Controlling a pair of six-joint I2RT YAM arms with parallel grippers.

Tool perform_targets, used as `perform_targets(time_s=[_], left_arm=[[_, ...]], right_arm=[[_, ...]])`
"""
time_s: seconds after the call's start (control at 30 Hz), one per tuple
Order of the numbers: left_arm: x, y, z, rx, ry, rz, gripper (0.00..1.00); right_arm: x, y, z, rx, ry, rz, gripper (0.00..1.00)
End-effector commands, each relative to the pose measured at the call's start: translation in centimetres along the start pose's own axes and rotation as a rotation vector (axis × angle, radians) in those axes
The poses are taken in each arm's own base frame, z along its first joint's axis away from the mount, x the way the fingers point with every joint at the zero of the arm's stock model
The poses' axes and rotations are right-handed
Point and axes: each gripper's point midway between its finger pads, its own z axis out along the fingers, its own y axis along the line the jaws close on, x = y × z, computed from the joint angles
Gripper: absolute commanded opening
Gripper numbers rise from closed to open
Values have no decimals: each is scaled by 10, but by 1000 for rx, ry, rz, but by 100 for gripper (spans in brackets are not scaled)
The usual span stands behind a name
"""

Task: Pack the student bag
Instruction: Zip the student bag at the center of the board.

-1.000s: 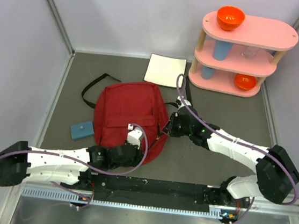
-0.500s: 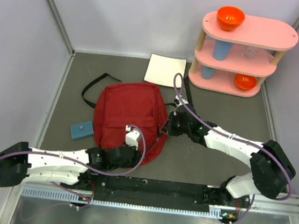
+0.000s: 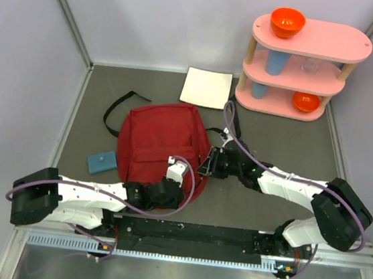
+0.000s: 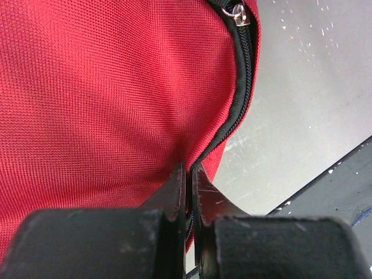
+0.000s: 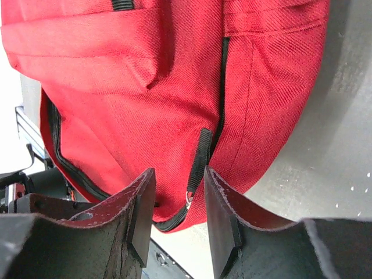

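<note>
Top external: blue block point(image 3: 101, 163) beside student bag point(image 3: 162, 143)

White-shelled left arm point(image 3: 89, 194) and right arm point(image 3: 288, 183), black joints point(image 3: 340, 214), looping lilac cables point(image 3: 192, 184), matte black pincer fingers point(image 5: 142, 215)

student bag point(image 4: 87, 87) cropped in both wrist views

Dark red student bag point(image 3: 159, 140) lies flat mid-counter point(image 3: 98, 89), black strap point(image 3: 117, 108) looping out far-left. L gripper point(image 3: 176, 167) at bag's near-right corner, R gripper point(image 3: 202, 163) at its right edge. Blue flat item point(image 3: 101, 162) just left of bag. White sheet point(image 3: 206, 88) beyond. Pink shelf point(image 3: 332, 42) far right w/ orange bowls point(image 3: 287, 21) and blue cups point(image 3: 276, 61).
</note>
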Motion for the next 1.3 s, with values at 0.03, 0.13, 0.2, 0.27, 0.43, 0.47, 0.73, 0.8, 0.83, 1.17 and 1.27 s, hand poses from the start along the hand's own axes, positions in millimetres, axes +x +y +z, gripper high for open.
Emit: perform_targets(time_s=[0.03, 0.13, 0.2, 0.27, 0.43, 0.47, 0.73, 0.8, 0.83, 1.17, 1.27], left_arm=[[-1, -23, -2, 88, 26, -4, 0], [-1, -23, -2, 89, 24, -4, 0], [0, -22, -2, 87, 27, -3, 0], [2, -21, -1, 82, 34, 1, 0], [2, -22, 1, 82, 43, 17, 0], [2, -22, 2, 78, 44, 19, 0], [5, -22, 4, 70, 54, 24, 0], [4, -22, 5, 69, 56, 24, 0], [4, -22, 5, 69, 56, 24, 0], [8, -16, 4, 51, 62, 24, 0], [12, -12, 4, 38, 72, 25, 0]], right_arm=[[-11, 9, 0, -54, -48, 40, 40], [-13, 4, 3, -19, -53, 43, 41], [-17, -2, 6, 24, -58, 39, 41], [-16, -7, 10, 46, -50, 20, 41], [-11, -5, 23, 29, 1, -20, 40], [-10, -4, 26, 21, 5, -26, 39], [5, -11, 34, 64, 68, -114, 33], [9, -12, 37, 82, 86, -120, 31], [12, -16, 38, 96, 92, -119, 26], [-2, -17, 19, 136, -12, -107, 0], [-13, -13, 10, 139, -63, -112, 0]])
